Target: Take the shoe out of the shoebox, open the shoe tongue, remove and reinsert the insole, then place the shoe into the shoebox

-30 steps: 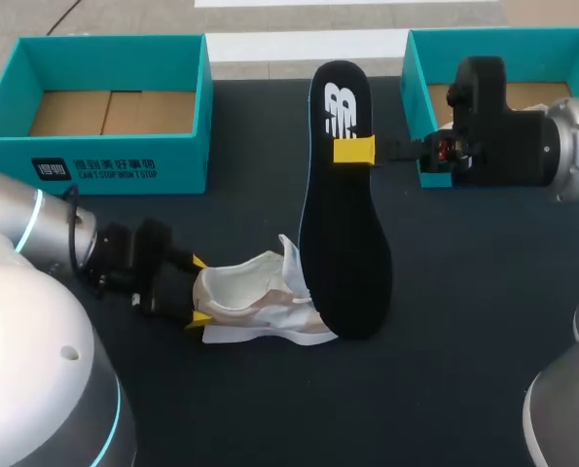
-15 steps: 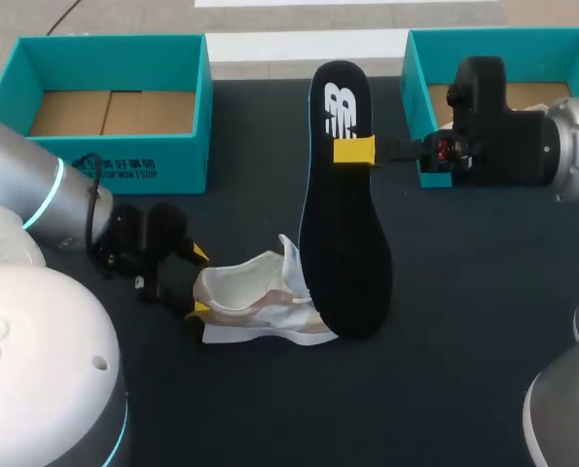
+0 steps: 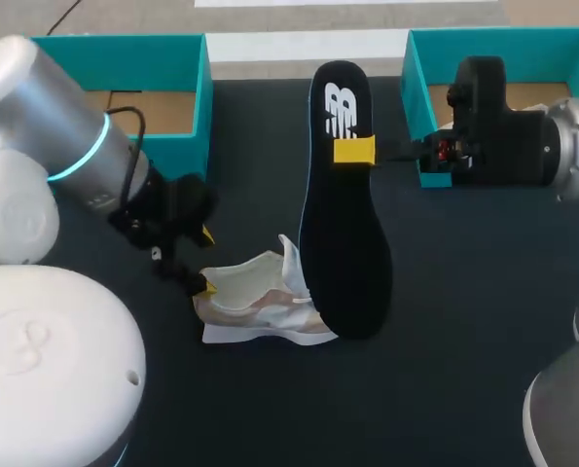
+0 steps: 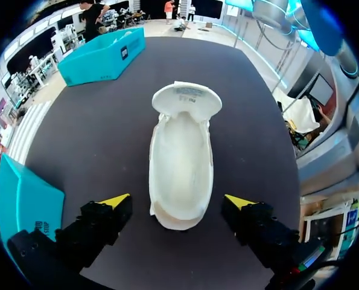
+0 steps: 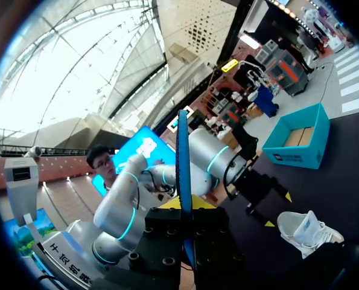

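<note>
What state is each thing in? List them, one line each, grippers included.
shoe: upright on the table, tongue pulled open, no insole inside
insole: out of the shoe, held on edge above it
left gripper: open, fingers either side of the heel, not touching
right gripper: shut on the insole
left shoebox: open, no shoe showing inside
right shoebox: open, inside mostly hidden by the right arm
</note>
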